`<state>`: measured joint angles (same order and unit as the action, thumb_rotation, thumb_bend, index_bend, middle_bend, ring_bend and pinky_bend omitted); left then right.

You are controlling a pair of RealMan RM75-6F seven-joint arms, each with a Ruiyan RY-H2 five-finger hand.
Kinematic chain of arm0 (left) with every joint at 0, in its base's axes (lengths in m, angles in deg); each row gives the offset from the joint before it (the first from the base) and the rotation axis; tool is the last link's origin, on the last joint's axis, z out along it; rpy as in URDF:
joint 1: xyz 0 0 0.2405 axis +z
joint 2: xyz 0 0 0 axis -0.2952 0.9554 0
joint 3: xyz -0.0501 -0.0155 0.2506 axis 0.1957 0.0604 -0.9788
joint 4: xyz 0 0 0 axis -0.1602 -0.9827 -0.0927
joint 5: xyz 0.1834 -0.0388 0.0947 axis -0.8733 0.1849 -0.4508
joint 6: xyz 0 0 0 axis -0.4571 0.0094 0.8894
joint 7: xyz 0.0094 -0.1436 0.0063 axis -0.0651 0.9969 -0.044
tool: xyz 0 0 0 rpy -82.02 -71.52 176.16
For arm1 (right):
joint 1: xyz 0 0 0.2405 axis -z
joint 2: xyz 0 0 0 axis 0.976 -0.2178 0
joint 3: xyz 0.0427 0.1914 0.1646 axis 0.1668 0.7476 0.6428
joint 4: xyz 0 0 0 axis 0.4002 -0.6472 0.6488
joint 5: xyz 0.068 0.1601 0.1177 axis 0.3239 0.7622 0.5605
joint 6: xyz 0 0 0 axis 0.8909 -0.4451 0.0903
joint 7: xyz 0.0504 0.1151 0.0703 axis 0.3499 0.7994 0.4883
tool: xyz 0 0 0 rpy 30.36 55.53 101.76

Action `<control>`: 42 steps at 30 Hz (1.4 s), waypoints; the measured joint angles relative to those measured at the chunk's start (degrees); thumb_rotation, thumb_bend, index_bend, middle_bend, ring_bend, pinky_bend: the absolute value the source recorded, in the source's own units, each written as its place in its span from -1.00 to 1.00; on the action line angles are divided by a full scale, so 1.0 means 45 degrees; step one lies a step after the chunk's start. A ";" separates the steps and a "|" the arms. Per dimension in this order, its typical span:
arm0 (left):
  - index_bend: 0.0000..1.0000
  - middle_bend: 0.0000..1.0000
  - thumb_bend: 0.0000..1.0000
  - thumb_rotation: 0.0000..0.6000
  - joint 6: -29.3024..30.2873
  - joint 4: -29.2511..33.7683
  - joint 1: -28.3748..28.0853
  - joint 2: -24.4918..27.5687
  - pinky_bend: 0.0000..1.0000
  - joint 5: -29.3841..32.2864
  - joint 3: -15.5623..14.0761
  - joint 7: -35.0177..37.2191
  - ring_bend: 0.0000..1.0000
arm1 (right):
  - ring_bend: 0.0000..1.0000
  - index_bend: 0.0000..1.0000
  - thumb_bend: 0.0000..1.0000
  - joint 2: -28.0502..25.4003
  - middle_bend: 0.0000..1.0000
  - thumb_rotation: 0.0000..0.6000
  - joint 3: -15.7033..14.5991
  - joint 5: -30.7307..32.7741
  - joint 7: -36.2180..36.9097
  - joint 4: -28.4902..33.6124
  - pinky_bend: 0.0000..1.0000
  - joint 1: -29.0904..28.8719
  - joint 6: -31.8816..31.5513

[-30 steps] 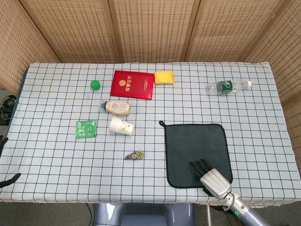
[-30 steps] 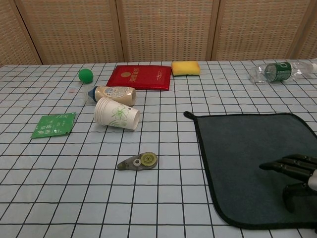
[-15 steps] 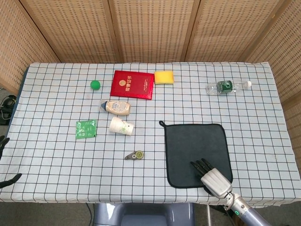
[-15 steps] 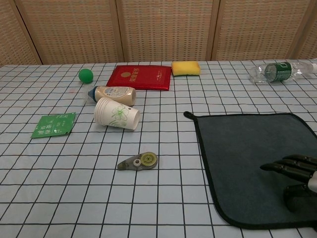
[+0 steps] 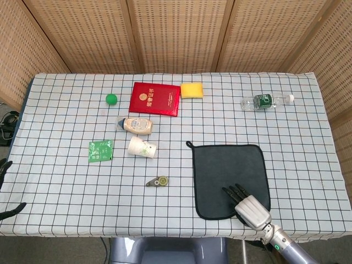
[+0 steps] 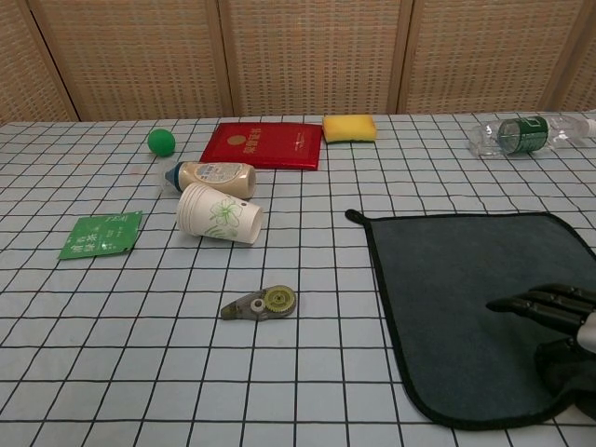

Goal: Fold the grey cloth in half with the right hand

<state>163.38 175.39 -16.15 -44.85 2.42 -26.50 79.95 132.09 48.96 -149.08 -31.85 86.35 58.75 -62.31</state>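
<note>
The grey cloth [image 5: 231,179], bunched up at its near right corner, lies unfolded on the checked table, right of centre, also in the chest view [image 6: 475,298]. My right hand [image 5: 247,204] rests on the cloth's near right corner, its dark fingers [image 6: 540,305] stretched out towards the left over the fabric. In the chest view the right hand [image 6: 559,340] is cut off by the frame's right edge. Whether it grips the cloth I cannot tell. At the far left edge of the head view, only dark fingertips of my left hand [image 5: 6,187] show, spread apart.
A correction tape [image 5: 158,181] lies left of the cloth. Further left and back are a tipped paper cup [image 5: 142,147], a lying bottle [image 5: 136,125], a green packet [image 5: 100,150], a green ball [image 5: 111,99], a red booklet [image 5: 155,98] and a yellow sponge [image 5: 191,90]. A water bottle [image 5: 266,101] lies at the back right.
My right hand has stayed nearly in place and closed a little at the near right corner of the cloth. The cloth has bunched up there; the other objects have not moved.
</note>
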 measured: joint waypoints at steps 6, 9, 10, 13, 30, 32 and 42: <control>-1.00 -1.00 -1.00 1.00 -0.0001 -0.0009 0.0001 0.0012 -1.00 0.0026 0.0003 0.0043 -1.00 | -1.00 0.20 0.33 0.0060 -1.00 1.00 0.0288 0.0320 0.0450 0.0050 -1.00 -0.0204 -0.0005; -1.00 -1.00 -1.00 1.00 -0.0023 -0.0013 -0.0009 0.0018 -1.00 0.0051 0.0011 0.0056 -1.00 | -1.00 0.22 0.34 0.0062 -1.00 1.00 0.0471 0.0529 0.0578 0.0165 -1.00 -0.0336 0.0105; -1.00 -1.00 -1.00 1.00 -0.0031 -0.0016 -0.0012 0.0019 -1.00 0.0060 0.0012 0.0060 -1.00 | -1.00 0.22 0.34 0.0057 -1.00 1.00 0.0538 0.0596 0.0586 0.0207 -1.00 -0.0376 0.0135; -1.00 -1.00 -1.00 1.00 -0.0083 -0.0026 -0.0034 0.0021 -1.00 0.0105 0.0022 0.0072 -1.00 | -1.00 0.23 0.34 0.0027 -1.00 1.00 0.0791 0.0873 0.0581 0.0381 -1.00 -0.0534 0.0289; -1.00 -1.00 -1.00 1.00 -0.0569 -0.0136 -0.0260 0.0000 -1.00 0.0723 0.0216 0.0157 -1.00 | -1.00 0.23 0.34 0.0123 -1.00 1.00 0.3301 0.4322 -0.0840 0.1093 -1.00 -0.2081 0.2453; -1.00 -1.00 -1.00 1.00 -0.0648 -0.0169 -0.0307 0.0000 -1.00 0.0781 0.0247 0.0182 -1.00 | -1.00 0.23 0.34 0.0229 -1.00 1.00 0.3578 0.4752 -0.0979 0.1006 -1.00 -0.2274 0.2688; -1.00 -1.00 -1.00 1.00 -0.0842 -0.0266 -0.0424 -0.0014 -1.00 0.0919 0.0293 0.0285 -1.00 | -1.00 0.24 0.34 0.1129 -1.00 1.00 0.4241 0.6852 -0.2618 0.0095 -1.00 -0.3034 0.3453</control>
<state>159.60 174.19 -18.06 -44.92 6.56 -25.18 81.23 137.17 68.05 -118.25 -43.63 86.78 45.09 -46.77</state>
